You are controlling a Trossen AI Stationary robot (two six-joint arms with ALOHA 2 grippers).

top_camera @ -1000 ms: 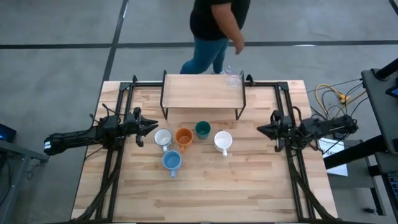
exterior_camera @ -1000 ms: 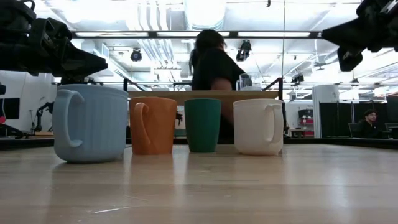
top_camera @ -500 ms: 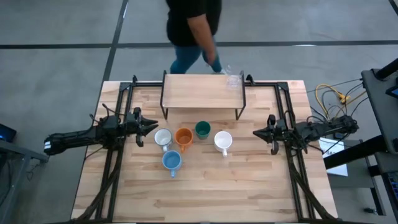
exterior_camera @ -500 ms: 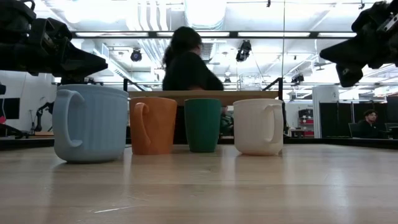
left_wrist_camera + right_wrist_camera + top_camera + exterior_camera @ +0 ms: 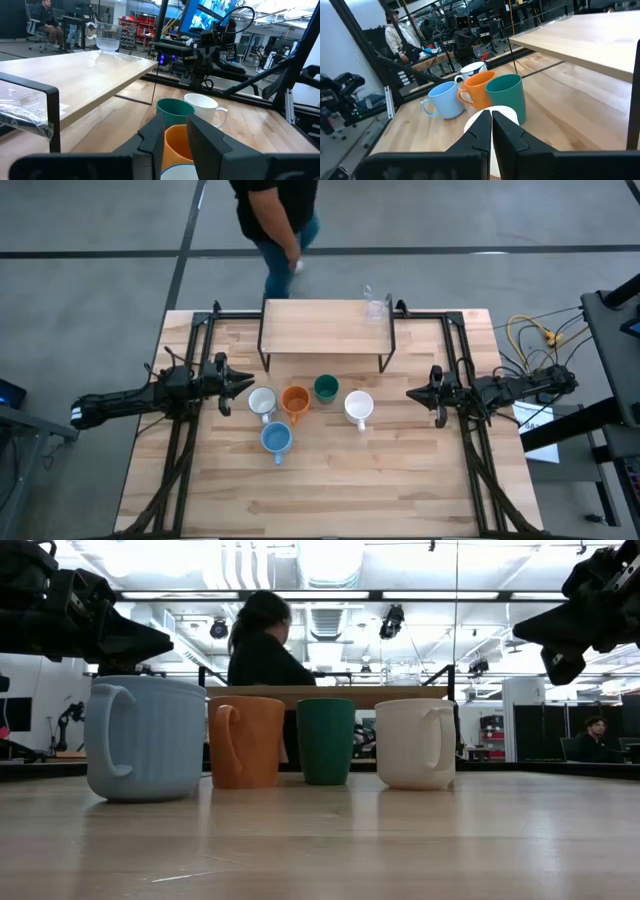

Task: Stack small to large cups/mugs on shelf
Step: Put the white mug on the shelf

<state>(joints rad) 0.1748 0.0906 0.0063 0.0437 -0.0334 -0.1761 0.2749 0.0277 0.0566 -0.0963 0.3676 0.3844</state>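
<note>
The shelf [image 5: 325, 325] stands at the table's far middle on thin black legs, with a clear glass [image 5: 376, 307] on its right end. In front of it, on the table, stand a dark-patterned white mug [image 5: 262, 401], an orange mug [image 5: 295, 400], a dark green cup [image 5: 325, 388], a white mug [image 5: 359, 407] and, nearer, a light blue mug [image 5: 276, 439]. My left gripper [image 5: 250, 383] hovers open and level just left of the patterned mug. My right gripper [image 5: 412, 394] hovers shut and level, to the right of the white mug and apart from it.
A person [image 5: 275, 220] walks on the floor beyond the table's far edge. Black frame rails [image 5: 185, 430] run along the table's left and right sides. Cables [image 5: 530, 340] lie off the right edge. The table's near half [image 5: 330, 500] is bare wood.
My right gripper has sunk a little, shifted slightly toward the mugs and rolled about its own axis, staying shut; it has kept still over the last half second. The person behind the table has walked toward the left.
</note>
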